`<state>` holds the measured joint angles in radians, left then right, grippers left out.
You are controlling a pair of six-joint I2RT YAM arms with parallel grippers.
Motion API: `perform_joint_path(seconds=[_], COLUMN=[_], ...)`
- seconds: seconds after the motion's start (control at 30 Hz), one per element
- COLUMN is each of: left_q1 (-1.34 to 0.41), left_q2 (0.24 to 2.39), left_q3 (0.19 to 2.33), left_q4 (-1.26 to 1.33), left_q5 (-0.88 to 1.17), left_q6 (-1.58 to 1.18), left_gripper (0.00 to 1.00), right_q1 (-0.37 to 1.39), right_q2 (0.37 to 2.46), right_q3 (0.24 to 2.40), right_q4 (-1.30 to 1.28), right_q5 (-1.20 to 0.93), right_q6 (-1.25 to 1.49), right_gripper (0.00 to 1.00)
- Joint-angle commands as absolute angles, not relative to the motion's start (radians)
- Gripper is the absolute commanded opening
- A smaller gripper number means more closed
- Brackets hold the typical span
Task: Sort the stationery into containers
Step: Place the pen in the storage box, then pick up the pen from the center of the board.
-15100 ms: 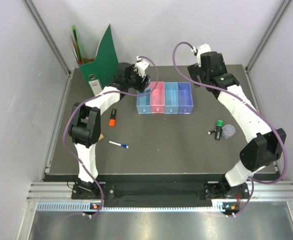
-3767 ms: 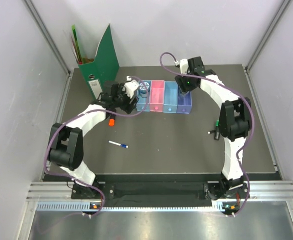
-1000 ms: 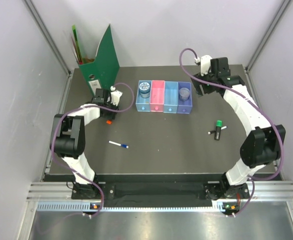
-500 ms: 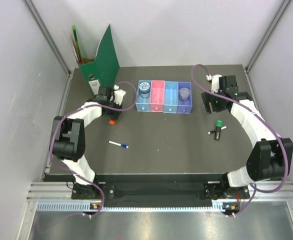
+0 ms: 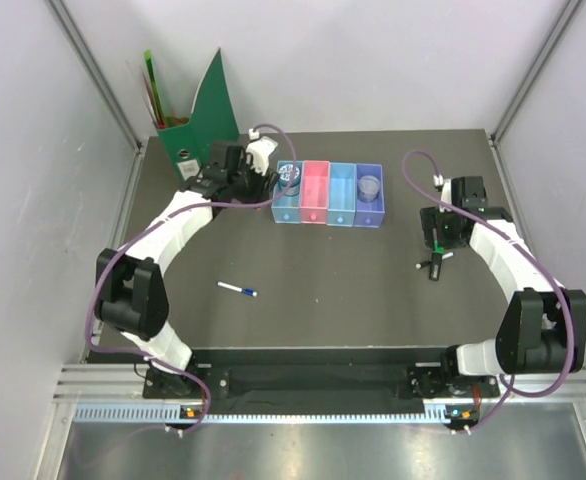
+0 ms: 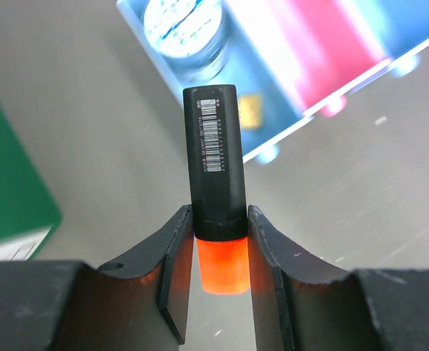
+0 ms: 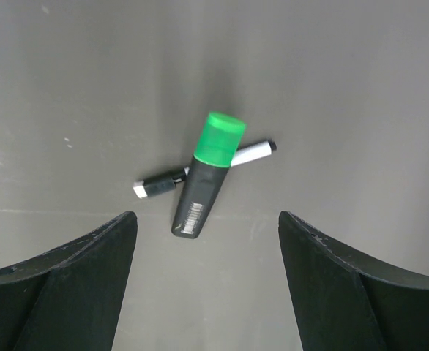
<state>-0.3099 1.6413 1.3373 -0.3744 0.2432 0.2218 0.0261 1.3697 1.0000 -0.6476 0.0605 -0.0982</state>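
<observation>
A dark table [image 5: 323,330] is seen from above, with a green file holder [image 5: 211,110] stood at its far left corner. Four trays are set in a row at the far middle: blue [image 5: 285,212], pink [image 5: 314,205], light blue [image 5: 342,205] and purple [image 5: 370,212].

The left gripper [image 6: 218,219] is held above the table just left of the blue tray, its fingers clamped on the orange-and-black highlighter [image 6: 213,146]. The highlighter's long axis is pointed straight out from the wrist, the black end aimed at the blue tray and the orange end caught between the fingers.

The right gripper [image 7: 207,216] is held over the black green-capped marker [image 7: 202,186] with its fingers spread wide and nothing touched. The marker is laid flat right of the trays, its cap turned toward the far edge, and it is crossed over a thin black-and-white pen [image 7: 252,153].

The white pen with blue cap [image 5: 237,290] is laid nearly left to right on the near left of the table, blue end rightward.

One round disc [image 6: 181,25] is seen in the blue tray and a bluish disc [image 5: 370,186] in the purple tray.
</observation>
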Motion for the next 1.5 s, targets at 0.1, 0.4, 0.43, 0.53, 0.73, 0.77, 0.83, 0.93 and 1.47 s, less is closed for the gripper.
perform_joint_path(seconds=[0.1, 0.4, 0.43, 0.53, 0.73, 0.77, 0.83, 0.93, 1.47], left_q1=[-0.417, -0.449, -0.451, -0.456, -0.456, -0.459, -0.46, -0.466, -0.503], left_q2=[1.724, 1.977, 1.989, 2.026, 2.056, 2.059, 2.06, 2.068, 2.102], left_q3=[1.448, 1.681, 1.704, 1.721, 1.715, 1.715, 1.707, 1.71, 1.704], left_q4=[-0.174, -0.084, -0.08, -0.058, -0.038, -0.038, -0.034, -0.031, -0.032], left_q5=[0.265, 0.242, 0.239, 0.226, 0.215, 0.215, 0.213, 0.21, 0.187], left_q6=[0.103, 0.003, 0.003, -0.025, -0.034, -0.037, -0.037, -0.04, -0.046], left_gripper=[0.0, 0.0, 0.0, 0.0, 0.0, 0.0, 0.0, 0.0, 0.0], right_q1=[0.008, 0.008, 0.008, 0.008, 0.008, 0.008, 0.008, 0.008, 0.009], right_q2=[1.351, 1.423, 1.431, 1.468, 1.535, 1.545, 1.569, 1.6, 1.674], right_q3=[0.968, 0.992, 0.994, 1.0, 1.026, 1.034, 1.043, 1.061, 1.089], right_q4=[-0.588, -0.568, -0.566, -0.558, -0.538, -0.537, -0.531, -0.522, -0.479], right_q5=[0.061, 0.066, 0.067, 0.066, 0.063, 0.061, 0.06, 0.057, 0.055], right_q6=[-0.057, -0.046, -0.048, -0.045, -0.041, -0.041, -0.043, -0.04, -0.032], right_gripper=[0.77, 0.73, 0.73, 0.72, 0.69, 0.68, 0.68, 0.68, 0.66])
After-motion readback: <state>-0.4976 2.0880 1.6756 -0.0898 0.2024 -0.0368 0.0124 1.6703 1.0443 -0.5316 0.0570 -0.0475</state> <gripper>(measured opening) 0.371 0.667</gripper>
